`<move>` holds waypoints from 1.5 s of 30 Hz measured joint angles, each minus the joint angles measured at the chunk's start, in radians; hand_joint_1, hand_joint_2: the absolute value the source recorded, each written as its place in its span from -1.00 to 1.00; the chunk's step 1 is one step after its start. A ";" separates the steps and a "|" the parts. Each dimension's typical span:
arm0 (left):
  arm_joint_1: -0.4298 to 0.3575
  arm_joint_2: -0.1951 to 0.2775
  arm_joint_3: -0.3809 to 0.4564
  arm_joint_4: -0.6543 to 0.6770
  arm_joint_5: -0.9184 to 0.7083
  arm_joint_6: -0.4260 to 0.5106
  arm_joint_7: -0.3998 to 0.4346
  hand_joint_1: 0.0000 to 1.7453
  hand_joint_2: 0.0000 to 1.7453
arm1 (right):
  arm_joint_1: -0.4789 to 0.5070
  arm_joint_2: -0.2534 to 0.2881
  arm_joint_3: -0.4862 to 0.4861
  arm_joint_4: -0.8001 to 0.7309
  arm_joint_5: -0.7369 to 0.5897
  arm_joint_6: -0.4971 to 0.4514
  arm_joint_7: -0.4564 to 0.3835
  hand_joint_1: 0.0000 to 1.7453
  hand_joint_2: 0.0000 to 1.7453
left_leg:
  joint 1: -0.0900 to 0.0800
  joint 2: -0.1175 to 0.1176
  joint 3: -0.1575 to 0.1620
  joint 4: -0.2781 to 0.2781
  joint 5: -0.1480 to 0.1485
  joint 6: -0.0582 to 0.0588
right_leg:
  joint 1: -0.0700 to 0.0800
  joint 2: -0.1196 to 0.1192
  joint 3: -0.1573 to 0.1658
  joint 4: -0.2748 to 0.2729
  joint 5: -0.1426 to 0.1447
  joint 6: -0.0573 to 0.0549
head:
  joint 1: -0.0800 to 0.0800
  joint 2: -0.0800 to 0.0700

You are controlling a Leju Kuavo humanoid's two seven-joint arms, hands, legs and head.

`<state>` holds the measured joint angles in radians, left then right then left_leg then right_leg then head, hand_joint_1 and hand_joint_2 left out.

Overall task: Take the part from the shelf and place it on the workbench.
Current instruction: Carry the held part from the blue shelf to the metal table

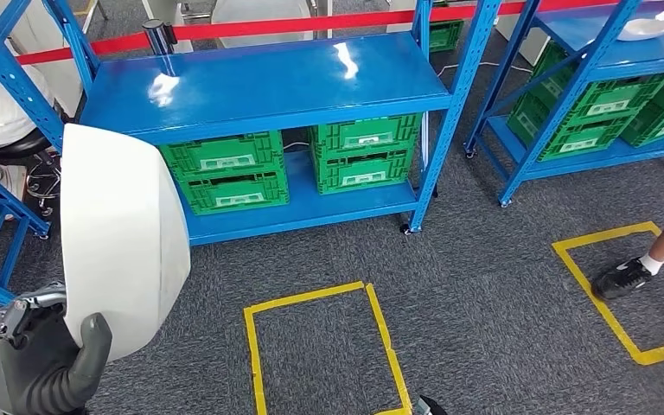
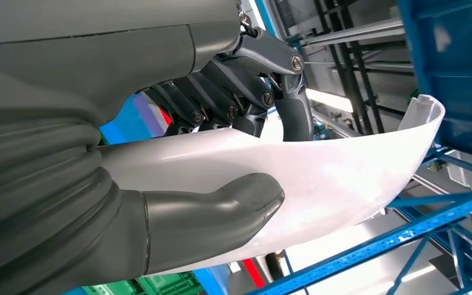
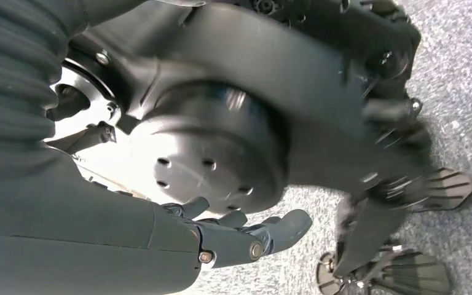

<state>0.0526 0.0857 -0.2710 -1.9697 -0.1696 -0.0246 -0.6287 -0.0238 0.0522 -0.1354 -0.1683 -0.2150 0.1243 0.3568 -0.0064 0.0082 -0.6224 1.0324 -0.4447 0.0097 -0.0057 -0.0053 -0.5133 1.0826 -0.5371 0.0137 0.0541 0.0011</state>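
**A:** Head view first. Left hand (image 1: pixel 47 363) low at seven o'clock, gripping the white part (image 1: pixel 121 238) by its lower edge; the part stands upright, off the shelf (image 1: pixel 264 78) at twelve. Green crates (image 1: pixel 225 169) sit under that top deck, yellow tape (image 1: pixel 311 346) marks the carpet at six, a person's shoe (image 1: pixel 621 277) at three.

**B:** Left wrist?

**A:** Thumb (image 2: pixel 221 209) under the curved shell, fingers (image 2: pixel 264 98) over its upper face. A firm hold on the part (image 2: pixel 344 166).

**B:** Right wrist?

**A:** Right hand (image 3: pixel 246 233) hangs over the carpet, fingers loosely apart, holding nothing.

**B:** So the step?

**A:** Pickup looks done; I'd call this the carry. No bench to be seen, so the next move likely means turning toward it, keeping the part steady and away from the shelf posts.
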 joint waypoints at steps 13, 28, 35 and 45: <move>-0.016 0.017 0.021 0.009 -0.002 0.011 0.001 1.00 1.00 | -0.011 -0.001 -0.006 -0.001 -0.002 -0.008 -0.001 -1.00 1.00 | 0.011 -0.004 0.022 0.200 -0.097 -0.043 | 0.009 -0.010 -0.115 -0.071 0.103 -0.042 | -0.004 0.000; -0.101 0.000 0.005 0.058 0.000 -0.007 0.024 1.00 1.00 | -0.006 -0.001 -0.022 -0.002 -0.027 -0.021 0.014 -1.00 1.00 | 0.000 0.003 0.041 -0.038 -0.011 0.014 | -0.003 0.001 -0.136 0.164 0.020 0.011 | 0.002 0.000; -0.110 0.000 0.002 0.061 0.000 -0.007 0.023 1.00 1.00 | -0.007 0.000 -0.030 -0.002 -0.030 -0.021 0.002 -1.00 1.00 | 0.001 0.003 -0.019 -0.005 0.018 -0.026 | 0.003 0.003 0.012 -0.087 0.000 -0.031 | 0.002 0.000; -0.112 0.007 0.001 0.069 0.014 -0.005 0.028 1.00 1.00 | -0.007 0.000 -0.031 -0.002 -0.005 -0.004 0.002 -1.00 1.00 | -0.003 -0.005 0.090 0.061 -0.086 -0.011 | 0.019 -0.003 -0.098 -0.075 0.087 -0.051 | 0.000 0.000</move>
<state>-0.0593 0.0925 -0.2697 -1.9009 -0.1553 -0.0299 -0.6003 -0.0310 0.0525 -0.1659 -0.1705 -0.2204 0.1205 0.3586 -0.0093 0.0029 -0.5322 1.0938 -0.5309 -0.0015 0.0133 -0.0079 -0.6109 1.0079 -0.4497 -0.0372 0.0539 0.0011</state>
